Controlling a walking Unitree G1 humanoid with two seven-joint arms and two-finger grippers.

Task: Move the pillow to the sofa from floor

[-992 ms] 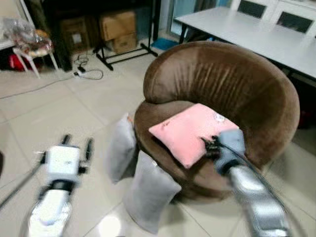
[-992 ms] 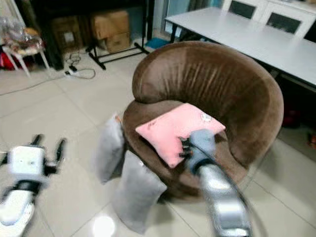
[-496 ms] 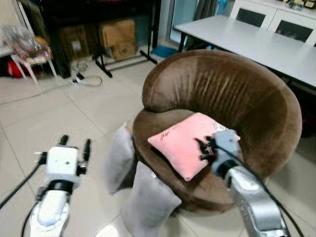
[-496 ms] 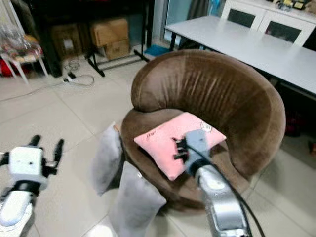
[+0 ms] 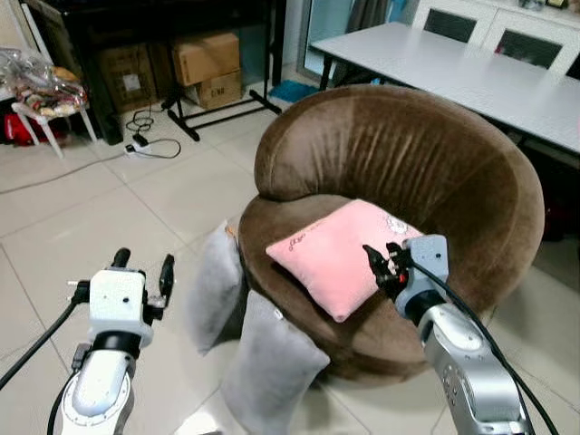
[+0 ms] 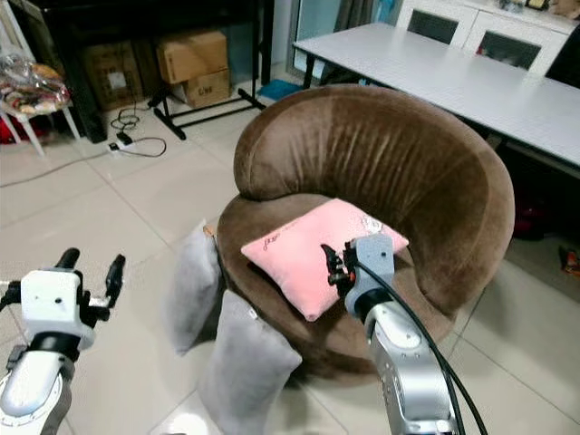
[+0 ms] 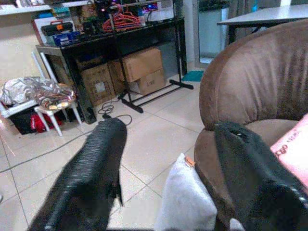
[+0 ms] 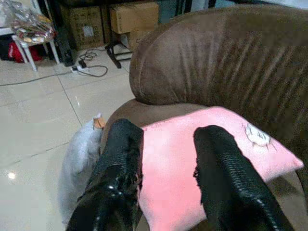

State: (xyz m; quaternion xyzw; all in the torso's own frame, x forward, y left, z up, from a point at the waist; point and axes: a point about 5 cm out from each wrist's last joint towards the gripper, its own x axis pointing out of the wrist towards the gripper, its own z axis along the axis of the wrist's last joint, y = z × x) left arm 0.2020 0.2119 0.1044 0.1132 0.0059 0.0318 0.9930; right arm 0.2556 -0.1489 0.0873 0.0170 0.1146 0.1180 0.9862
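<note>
The pink pillow [image 5: 340, 255] is lying flat on the seat of the round brown sofa [image 5: 426, 163], one corner pointing out over the front edge of the seat and another toward the curved backrest. A small white patch is showing near its back corner.

The right gripper [image 5: 382, 265] is hovering at the pillow's right side, its silver arm reaching in from the lower right. From the wrist camera, the two black fingers [image 8: 219, 163] are standing apart with the pink fabric showing in the gap between them; they are spread to a moderate width and are clamping nothing. The fingertips are not brushing the pillow's surface; they are sitting well above it.

The left gripper [image 5: 143, 270] is hanging out over the tiled floor [image 5: 82, 217], well apart from the sofa, with its fingers [image 7: 91, 168] splayed wide and empty.

Two grey cushions [image 5: 263, 362] are leaning against the sofa's front, down on the floor, one beside the other.

Behind the sofa a long white worktop [image 5: 453, 68] is running toward the back wall. Off to the left, cardboard boxes [image 5: 204, 59] are sitting under a dark shelf, and a cable [image 5: 149, 136] is trailing across the tiles near them.
</note>
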